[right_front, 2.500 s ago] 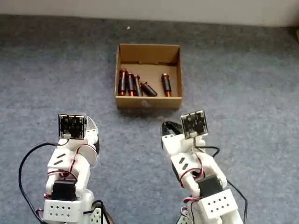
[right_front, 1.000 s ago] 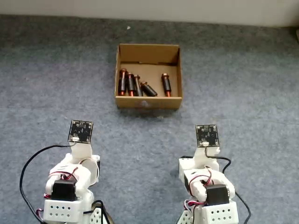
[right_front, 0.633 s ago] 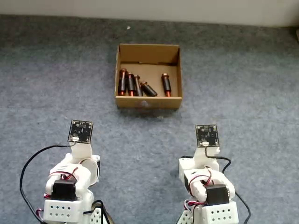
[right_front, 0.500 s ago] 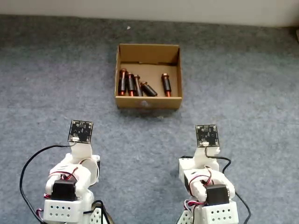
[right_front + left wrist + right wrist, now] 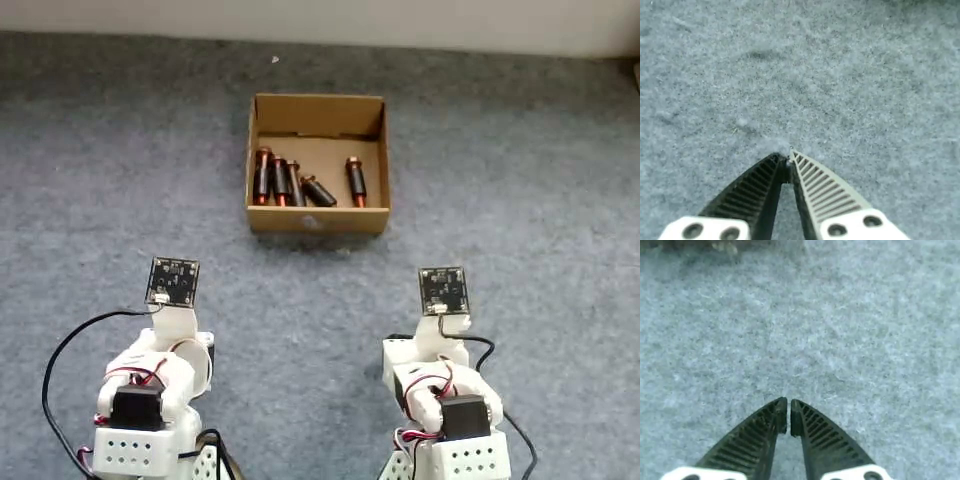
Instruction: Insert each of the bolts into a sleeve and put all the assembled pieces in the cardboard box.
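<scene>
My left end effector [image 5: 790, 155] is pinched closed on nothing, tips aimed at the desk [image 5: 850, 75]. My left arm [image 5: 160, 375] sits folded low by its base, well apart from the box [image 5: 317, 222]. The box lies ahead, between my arms, with the pieces [image 5: 281, 180] lying inside, so I judge the job done and this a rest pose. My right end effector [image 5: 789, 407] is likewise closed and empty, and my right arm [image 5: 440, 385] is tucked the same way.
</scene>
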Tool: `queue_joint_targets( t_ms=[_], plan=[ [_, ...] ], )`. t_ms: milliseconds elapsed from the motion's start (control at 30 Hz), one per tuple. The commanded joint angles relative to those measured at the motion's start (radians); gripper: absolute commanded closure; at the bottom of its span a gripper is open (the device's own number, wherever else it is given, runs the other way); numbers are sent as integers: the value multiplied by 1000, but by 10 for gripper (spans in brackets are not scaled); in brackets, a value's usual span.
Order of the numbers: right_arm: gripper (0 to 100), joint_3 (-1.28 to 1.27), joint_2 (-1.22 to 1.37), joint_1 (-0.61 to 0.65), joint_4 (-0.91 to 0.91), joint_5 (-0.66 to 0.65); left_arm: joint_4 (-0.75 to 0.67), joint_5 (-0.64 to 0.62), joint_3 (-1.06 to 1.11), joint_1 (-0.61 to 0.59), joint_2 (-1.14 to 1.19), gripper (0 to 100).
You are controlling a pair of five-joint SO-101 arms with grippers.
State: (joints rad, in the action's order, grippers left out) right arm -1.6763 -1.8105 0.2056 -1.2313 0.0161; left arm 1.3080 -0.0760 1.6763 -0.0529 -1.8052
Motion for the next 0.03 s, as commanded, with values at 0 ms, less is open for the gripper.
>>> queue_joint_targets(
  t_ms=[0],
  plan=[
    [983, -143, -12, -10, -5, 6, 6, 2, 19, -7, -4, 986]
  ],
)
